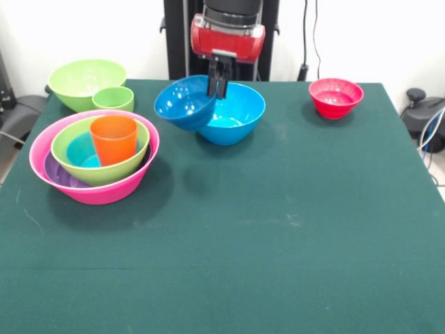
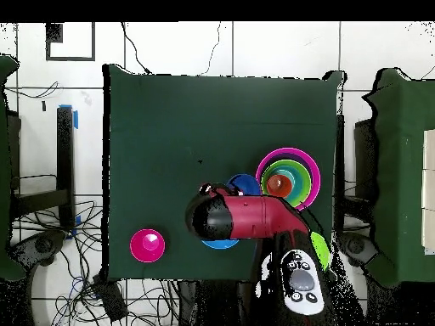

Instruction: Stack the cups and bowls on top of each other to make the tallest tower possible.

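Observation:
The tower stands at the left of the front view. Its base is a pink bowl [image 1: 104,189] [image 2: 313,180], which holds a purple bowl [image 1: 59,175], a lime green bowl [image 1: 104,170] and a small blue bowl [image 1: 78,149]. The orange cup [image 1: 113,139] [image 2: 278,184] stands upright in the middle. My gripper [image 1: 219,87] is shut on the rim of a dark blue bowl [image 1: 182,103] [image 2: 245,183]. That bowl hangs tilted above the table, against a larger light blue bowl [image 1: 236,117]. The arm hides the gripper in the overhead view.
A big lime green bowl [image 1: 85,80] and a small light green cup [image 1: 113,99] stand behind the tower. A red bowl [image 1: 336,97] [image 2: 147,244] sits alone at the far right. The light blue bowl's edge [image 2: 221,244] peeks out under the arm.

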`<state>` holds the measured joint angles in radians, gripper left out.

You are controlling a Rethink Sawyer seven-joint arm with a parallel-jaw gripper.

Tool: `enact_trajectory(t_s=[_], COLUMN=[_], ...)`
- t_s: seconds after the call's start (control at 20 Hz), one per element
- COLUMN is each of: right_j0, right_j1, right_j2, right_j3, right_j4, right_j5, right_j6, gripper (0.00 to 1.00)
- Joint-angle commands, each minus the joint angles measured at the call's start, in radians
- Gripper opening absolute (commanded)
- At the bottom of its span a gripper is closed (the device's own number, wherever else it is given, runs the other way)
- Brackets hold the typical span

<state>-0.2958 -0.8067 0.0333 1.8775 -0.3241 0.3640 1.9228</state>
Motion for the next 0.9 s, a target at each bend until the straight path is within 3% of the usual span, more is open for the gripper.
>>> enact_trajectory(t_s=[0.05, 0.55, 0.9], right_j0=[-0.020, -0.063, -0.065], right_j1=[-0.086, -0.175, -0.164], right_j2=[0.081, 0.088, 0.079], right_j3=[0.019, -0.040, -0.121], right_j4=[0.001, -0.062, -0.145], right_j5=[0.210, 0.346, 0.336], right_j6=[-0.079, -0.180, -0.174], gripper=[0.00, 0.00, 0.00])
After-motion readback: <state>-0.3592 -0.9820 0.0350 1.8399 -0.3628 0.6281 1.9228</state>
